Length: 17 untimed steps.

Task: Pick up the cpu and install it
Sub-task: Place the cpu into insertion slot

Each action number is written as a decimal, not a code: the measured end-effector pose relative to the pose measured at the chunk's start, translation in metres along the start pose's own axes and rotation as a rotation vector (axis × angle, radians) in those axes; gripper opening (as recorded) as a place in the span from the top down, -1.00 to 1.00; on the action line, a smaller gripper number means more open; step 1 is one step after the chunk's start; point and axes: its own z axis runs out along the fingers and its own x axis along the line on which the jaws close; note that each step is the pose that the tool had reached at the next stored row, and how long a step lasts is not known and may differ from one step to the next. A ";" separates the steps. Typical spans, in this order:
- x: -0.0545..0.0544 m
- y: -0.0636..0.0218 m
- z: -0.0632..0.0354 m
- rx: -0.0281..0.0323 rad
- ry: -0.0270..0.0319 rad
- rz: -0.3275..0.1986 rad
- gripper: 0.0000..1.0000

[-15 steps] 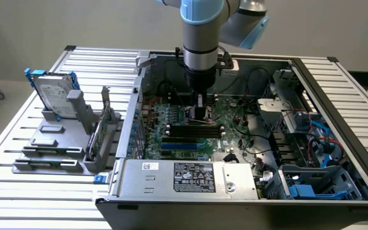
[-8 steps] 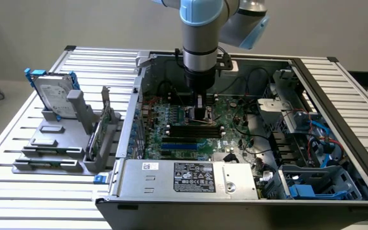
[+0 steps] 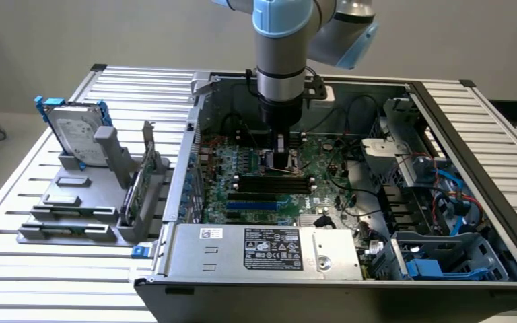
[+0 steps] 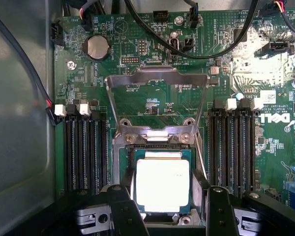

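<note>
1. CPU (image 4: 162,184) lies inside the computer case (image 3: 460,134), not on the grey rack (image 3: 70,202) by the table's (image 3: 25,282) left edge, where the hard drive (image 3: 77,131) stands upright (parked clear of the work).
2. The computer case rests open side up across the table's middle, which gives the arm a vertical approach to the motherboard (image 4: 137,29).
3. The memory slots (image 4: 83,152) flank the socket (image 4: 157,145) on two sides and appear empty, so nothing crowds the fingers.
4. The load plate (image 4: 157,76) is swung back off the socket (necessary for the chip to enter).
5. CPU position: flat, silver top up, squared within the socket frame near the motherboard's middle. Whether it is fully seated cannot be told.
6. End effector: the gripper (image 3: 283,158) points straight down over the socket with its jaws spread wide and one of the fingers (image 4: 124,209) beside each of two opposite chip edges. A gap shows on one side, so by judgement nothing is clamped.
</note>
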 end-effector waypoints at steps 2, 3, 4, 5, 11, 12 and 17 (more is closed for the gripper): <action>0.000 -0.0001 0.0005 0.0000 -0.0001 -0.001 -0.09; 0.000 -0.0002 0.0006 0.0000 -0.0002 -0.002 -0.09; 0.000 -0.0003 0.0008 0.0001 -0.0003 -0.003 -0.09; 0.000 -0.0004 0.0009 0.0001 -0.0003 -0.004 -0.09; 0.001 -0.0008 0.0016 0.0001 -0.0012 -0.009 -0.09; 0.001 -0.0008 0.0016 0.0002 -0.0013 -0.010 -0.09; 0.002 -0.0010 0.0024 0.0004 -0.0016 -0.016 -0.09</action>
